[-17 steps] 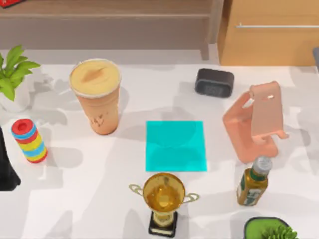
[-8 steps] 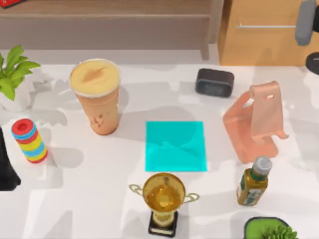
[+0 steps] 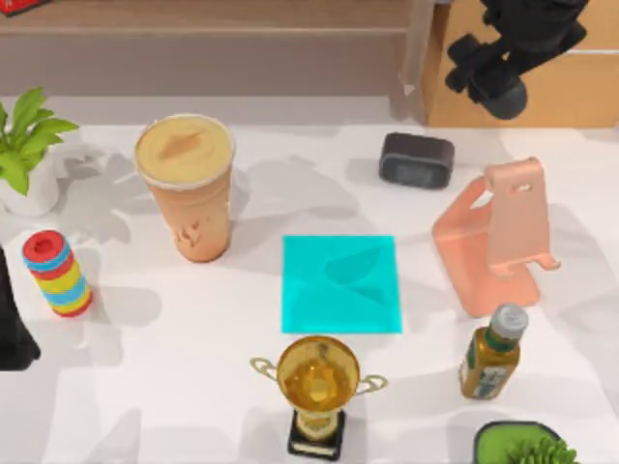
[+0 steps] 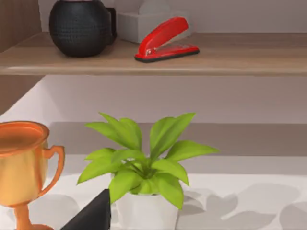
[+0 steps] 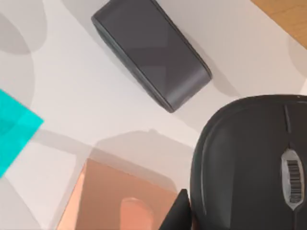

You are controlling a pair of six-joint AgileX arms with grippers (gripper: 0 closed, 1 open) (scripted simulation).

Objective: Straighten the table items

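One tall tan foamy cup (image 3: 186,188) stands left on white bench (image 3: 174,387); teal square mat (image 3: 340,283) mid; right hand (image 3: 498,82) carries small black oval mouse (image 5: 254,158), gripping it, high far-right; lower level onto mat

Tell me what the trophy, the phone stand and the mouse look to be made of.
Trophy: looks like polished gold metal, with bright reflections in the bowl, on a black base. Phone stand: looks like matte salmon plastic, flat even colour with no glints. Mouse: seems dark plastic with a soft satin sheen and a grey ridged scroll wheel; it hangs close under the right gripper, above the table's back right.
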